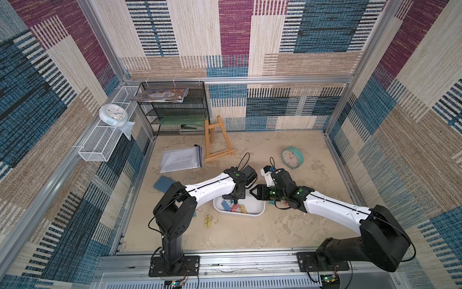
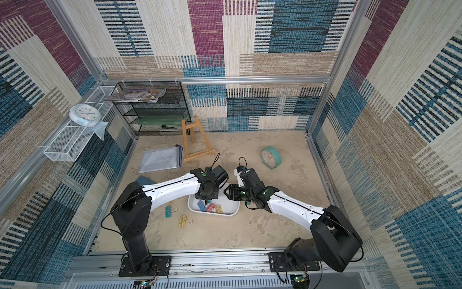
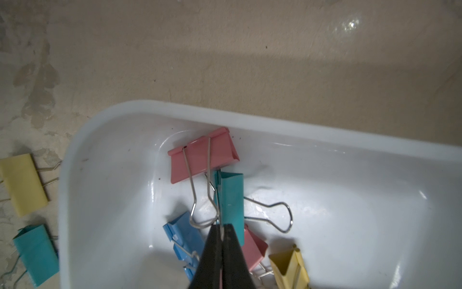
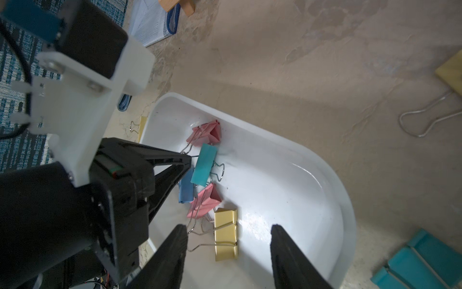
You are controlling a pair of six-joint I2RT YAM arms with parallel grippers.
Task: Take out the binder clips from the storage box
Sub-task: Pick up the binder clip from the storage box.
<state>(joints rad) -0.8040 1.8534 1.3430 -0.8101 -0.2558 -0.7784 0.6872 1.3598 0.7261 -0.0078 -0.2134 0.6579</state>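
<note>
The left gripper [image 3: 222, 231] is clenched on a silver wire handle [image 3: 219, 212] where a pink clip [image 3: 200, 160] and a teal clip [image 3: 232, 197] overlap; which clip owns it is hard to tell. The right gripper [image 4: 228, 227] hangs spread above. The pastel binder clips [image 4: 207, 180] lie bunched in the shallow white storage box [image 3: 175, 107], which the arms partly cover in both top views.

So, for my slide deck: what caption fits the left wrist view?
Left claw closed on the teal binder clip inside the white storage box.
</note>
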